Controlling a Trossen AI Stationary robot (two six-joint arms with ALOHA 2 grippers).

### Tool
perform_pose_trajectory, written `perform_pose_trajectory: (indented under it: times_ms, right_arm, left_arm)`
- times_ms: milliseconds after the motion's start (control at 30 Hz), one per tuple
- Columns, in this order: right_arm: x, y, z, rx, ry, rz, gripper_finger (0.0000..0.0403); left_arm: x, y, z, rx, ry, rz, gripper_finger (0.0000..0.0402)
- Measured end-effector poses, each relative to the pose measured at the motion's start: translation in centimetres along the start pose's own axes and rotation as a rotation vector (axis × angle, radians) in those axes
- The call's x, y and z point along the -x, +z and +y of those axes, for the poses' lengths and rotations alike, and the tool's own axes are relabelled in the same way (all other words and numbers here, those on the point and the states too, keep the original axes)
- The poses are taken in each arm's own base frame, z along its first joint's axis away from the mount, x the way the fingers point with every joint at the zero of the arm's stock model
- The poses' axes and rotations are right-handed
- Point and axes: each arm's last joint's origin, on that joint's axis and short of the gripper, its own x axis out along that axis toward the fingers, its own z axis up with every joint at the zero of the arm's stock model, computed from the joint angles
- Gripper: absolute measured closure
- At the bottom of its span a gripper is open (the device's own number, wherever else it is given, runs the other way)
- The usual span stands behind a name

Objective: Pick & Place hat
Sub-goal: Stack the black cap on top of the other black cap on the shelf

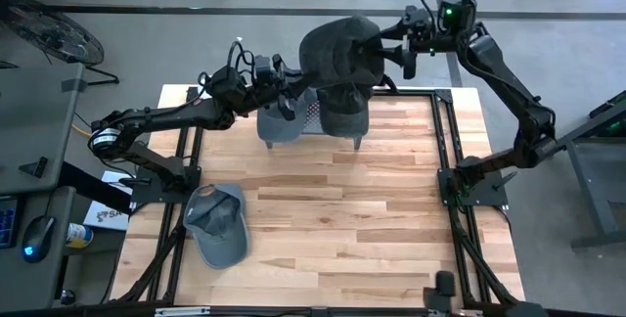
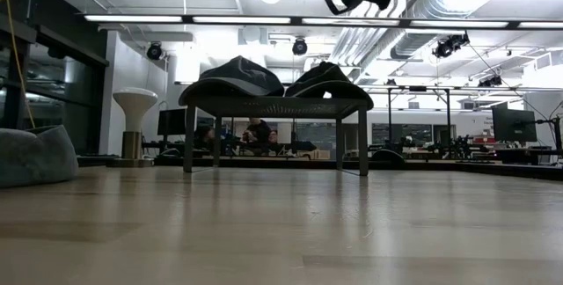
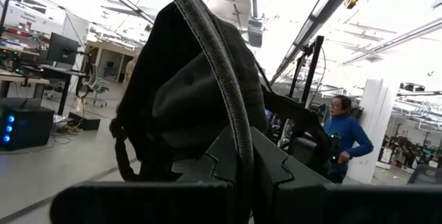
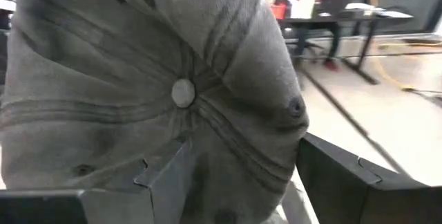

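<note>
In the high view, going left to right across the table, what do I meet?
Loose cap lying flat near the left edge → left gripper, shut on a cap's rim → held cap → right gripper, fingers spread around that cap.

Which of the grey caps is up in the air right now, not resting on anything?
The dark grey cap held between both arms above the rack. Two others rest on the mesh rack; the fourth cap lies on the wooden table.

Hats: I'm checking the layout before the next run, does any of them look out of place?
One gray cap lies alone on the table's near-left part, away from the two on the mesh stand. Another cap hangs in the air between both tools.
</note>
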Motion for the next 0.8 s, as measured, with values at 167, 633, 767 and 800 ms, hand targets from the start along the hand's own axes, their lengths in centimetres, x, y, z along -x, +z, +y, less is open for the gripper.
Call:
perform_pose_trajectory:
  times_ms: [167, 633, 767, 800]
  right_arm:
    - [-1.5, -0.2, -0.1, -0.022, 0.158, -0.044, 0.0165]
    - [-4.3, 0.5, 1.6, -0.06, 0.423, -0.105, 0.0165]
    - [-4.4, 1.0, 1.9, -0.068, 0.443, -0.126, 0.0165]
    - [-4.5, 1.1, 2.0, -0.069, 0.449, -0.13, 0.0165]
  left_arm:
    - [0.0, 0.0, -0.1, 0.004, -0.031, 0.009, 0.0396]
    - [0.0, -0.4, -0.1, 0.023, -0.055, 0.059, 0.0396]
    - [0.0, -0.8, 0.0, 0.043, -0.038, 0.1, 0.0396]
    - [0.0, -0.9, 0.0, 0.043, -0.038, 0.102, 0.0396]
